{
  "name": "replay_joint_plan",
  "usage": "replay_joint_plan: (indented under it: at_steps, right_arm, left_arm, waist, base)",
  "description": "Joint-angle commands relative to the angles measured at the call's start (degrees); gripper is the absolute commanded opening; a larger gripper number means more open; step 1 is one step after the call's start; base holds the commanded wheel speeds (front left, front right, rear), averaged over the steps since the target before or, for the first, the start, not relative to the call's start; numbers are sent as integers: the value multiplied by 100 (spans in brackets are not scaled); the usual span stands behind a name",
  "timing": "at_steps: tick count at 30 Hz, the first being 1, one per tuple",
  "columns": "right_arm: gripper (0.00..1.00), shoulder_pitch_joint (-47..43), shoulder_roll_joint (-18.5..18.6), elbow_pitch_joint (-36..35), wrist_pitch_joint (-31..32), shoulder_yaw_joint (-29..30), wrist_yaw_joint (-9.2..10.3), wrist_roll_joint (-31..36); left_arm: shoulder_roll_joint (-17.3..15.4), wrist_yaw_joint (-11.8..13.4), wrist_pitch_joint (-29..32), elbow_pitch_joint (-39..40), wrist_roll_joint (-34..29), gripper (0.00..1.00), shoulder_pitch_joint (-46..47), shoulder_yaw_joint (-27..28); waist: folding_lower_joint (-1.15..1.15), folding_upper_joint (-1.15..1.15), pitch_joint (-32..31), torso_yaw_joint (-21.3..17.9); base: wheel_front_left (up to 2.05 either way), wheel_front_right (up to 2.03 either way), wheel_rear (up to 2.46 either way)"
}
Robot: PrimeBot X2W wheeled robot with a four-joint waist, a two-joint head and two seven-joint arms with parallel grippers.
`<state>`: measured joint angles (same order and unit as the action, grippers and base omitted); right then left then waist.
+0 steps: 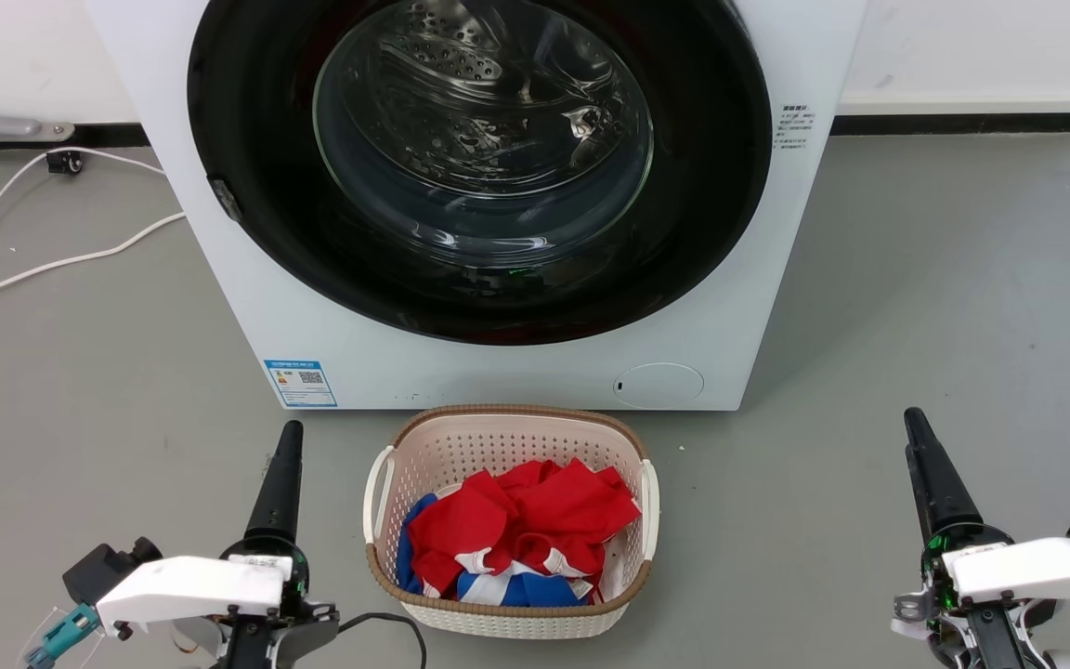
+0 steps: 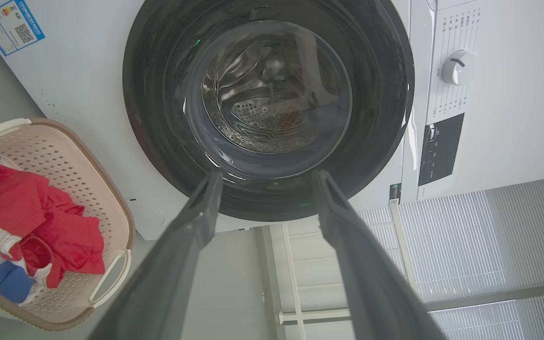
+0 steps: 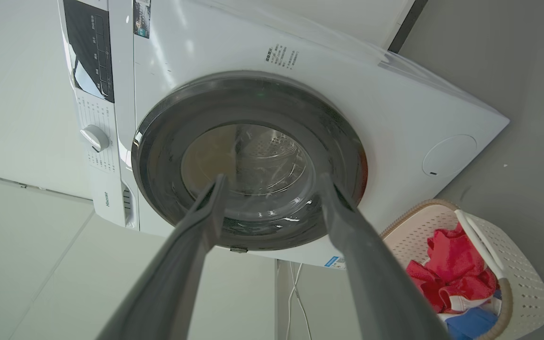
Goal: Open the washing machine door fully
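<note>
The white washing machine [image 1: 247, 316] stands straight ahead with the washing machine door [image 1: 484, 121] lying flush against its front, black rim all round and steel drum visible through the glass. My left gripper [image 1: 289, 432] rests low at the left, well short of the machine, and its wrist view shows the gripper [image 2: 267, 175] open and empty before the door [image 2: 272, 85]. At the lower right my right gripper [image 1: 914, 418] is likewise back from the machine. The right wrist view shows this gripper [image 3: 273, 178] open, nothing held, facing the door [image 3: 248, 160].
A cream laundry basket [image 1: 498, 441] with red and blue clothes [image 1: 516, 530] sits on the grey floor between my grippers, right under the door. A white cable [image 1: 33, 269] trails over the floor at the left. The wall runs behind the machine.
</note>
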<state>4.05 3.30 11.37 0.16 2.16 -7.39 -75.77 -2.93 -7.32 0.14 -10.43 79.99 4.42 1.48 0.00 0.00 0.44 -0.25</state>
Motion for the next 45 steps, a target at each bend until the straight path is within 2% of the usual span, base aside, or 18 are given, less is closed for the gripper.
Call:
replay_joint_plan:
  at_steps: [1, 25, 33, 45]
  right_arm:
    - [100, 54, 24, -161, -62, -29, -4, 279]
    - [100, -139, 3, -651, -341, -136, -7, 3570]
    - [100, -230, -8, -780, -340, -151, -8, 4356]
    - [100, -275, -26, -827, -307, -147, -10, 5263]
  left_arm:
    - [-13, -10, -62, 142, -226, 100, 141, -52]
    - [-105, 22, -552, 216, -3415, 100, 257, -499]
    - [-171, 88, -688, 174, -4247, 100, 259, -642]
    - [-296, 181, -875, 117, -5157, 100, 316, -822]
  waist:
    - [0, 0, 3, 0]
    - [0, 0, -17, 11]
    - [0, 0, -15, 1]
    - [0, 0, 2, -15]
  base:
    - [0, 0, 0]
    - [0, 0, 0]
    - [0, 0, 0]
    - [0, 0, 0]
